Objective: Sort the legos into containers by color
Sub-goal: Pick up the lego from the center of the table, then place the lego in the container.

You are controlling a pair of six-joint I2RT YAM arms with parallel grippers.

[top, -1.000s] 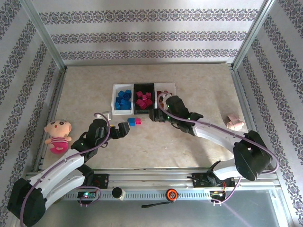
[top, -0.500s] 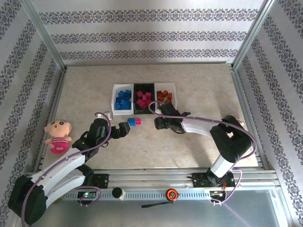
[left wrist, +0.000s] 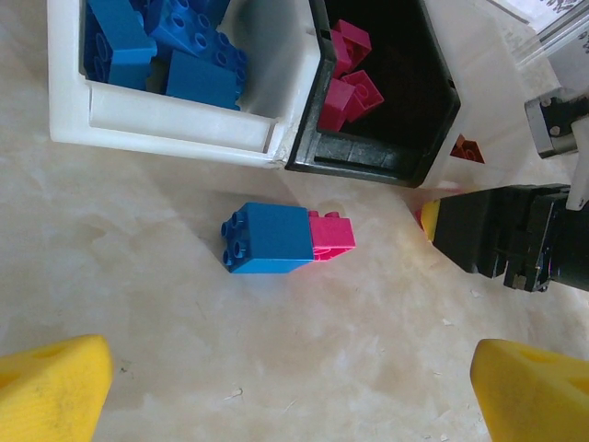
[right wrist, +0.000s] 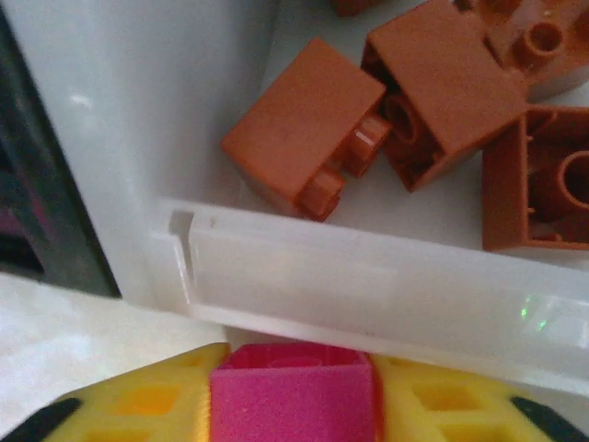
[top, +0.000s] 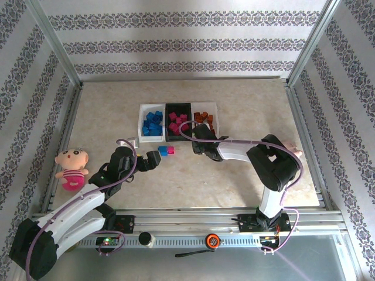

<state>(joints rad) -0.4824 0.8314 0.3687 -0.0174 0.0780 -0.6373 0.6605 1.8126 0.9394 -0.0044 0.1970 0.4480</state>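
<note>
Currently, right gripper (right wrist: pixel 293 405) clamps a pink lego brick (right wrist: pixel 293 391) just short of the white tray (right wrist: pixel 368 276) of orange-brown bricks (right wrist: pixel 299 129); left gripper (left wrist: pixel 294 387) spread wide, blue-and-pink brick pair (left wrist: pixel 281 238) lying ahead.

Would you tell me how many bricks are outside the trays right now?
3: a blue brick and a pink brick touching on the table before the trays, and a second pink brick gripped by the right pincer. Others may hide under the right arm.
</note>
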